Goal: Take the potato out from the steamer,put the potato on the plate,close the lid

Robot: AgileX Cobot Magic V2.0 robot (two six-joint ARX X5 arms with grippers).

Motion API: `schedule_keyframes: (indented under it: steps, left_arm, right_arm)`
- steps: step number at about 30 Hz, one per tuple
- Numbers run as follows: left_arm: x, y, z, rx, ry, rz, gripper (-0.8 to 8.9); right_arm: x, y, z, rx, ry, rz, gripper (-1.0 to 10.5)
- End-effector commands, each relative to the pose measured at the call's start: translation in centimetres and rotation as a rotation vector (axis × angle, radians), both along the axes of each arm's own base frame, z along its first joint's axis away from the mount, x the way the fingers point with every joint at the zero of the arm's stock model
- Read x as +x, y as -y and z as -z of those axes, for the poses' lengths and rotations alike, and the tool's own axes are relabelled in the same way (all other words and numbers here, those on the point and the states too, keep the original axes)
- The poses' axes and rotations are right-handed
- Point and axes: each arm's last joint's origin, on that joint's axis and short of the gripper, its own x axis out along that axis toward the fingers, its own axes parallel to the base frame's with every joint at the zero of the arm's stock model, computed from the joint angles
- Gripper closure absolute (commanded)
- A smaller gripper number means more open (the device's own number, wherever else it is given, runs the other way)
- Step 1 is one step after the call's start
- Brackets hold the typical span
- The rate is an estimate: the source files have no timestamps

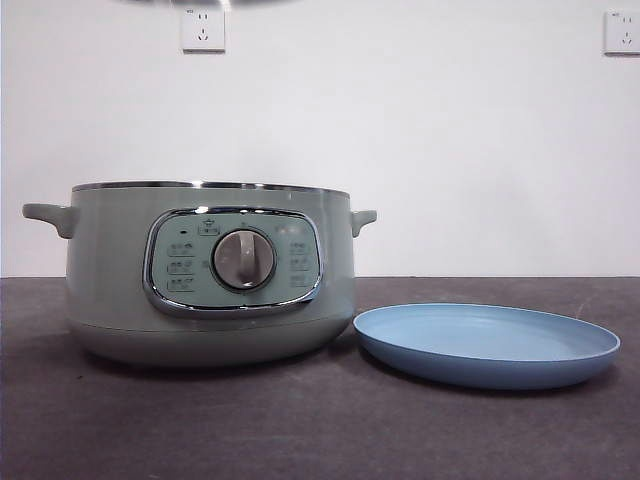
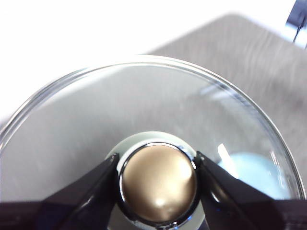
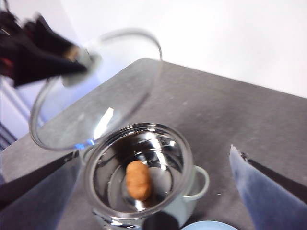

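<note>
Nearest the low front camera, the wide, shallow light-blue plate lies bare just beside the large round pale-green steamer, whose chrome rim stands uncovered.

The left gripper is clamped on the metallic knob of the round glass lid, holding it clear of the pot and off to one side; seen from the right wrist, the lid hangs tilted above and beside the rim.

The right gripper hovers high over the open pot with its jaws wide apart, and the oval orange-brown potato lies below and well ahead of it on the shiny floor of the steamer.

To do this step well, the right gripper should probably move forward and tip downward as it descends, straddle the potato across its narrow width, and keep off the chrome wall.

The dark grey, matte table meets a plain white wall with two sockets.
</note>
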Motion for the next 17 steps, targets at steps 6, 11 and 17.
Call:
schedule_keyframes:
  steps: [6,11,17]
  left_arm:
    - [-7.9,-4.7,-5.5,-0.068,0.252,-0.063,8.21]
    - [-13.1,-7.4,-7.2,-0.046,0.379,-0.2,8.22]
    - [-18.5,-10.0,-8.0,-0.009,0.486,-0.399,8.22]
  right_arm:
    - [3.4,-4.3,0.2,-0.023,-0.047,-0.113,4.1]
    - [5.9,-9.1,1.0,-0.189,-0.075,-0.128,4.1]
    - [8.7,-15.0,3.9,-0.303,-0.137,-0.197,4.1]
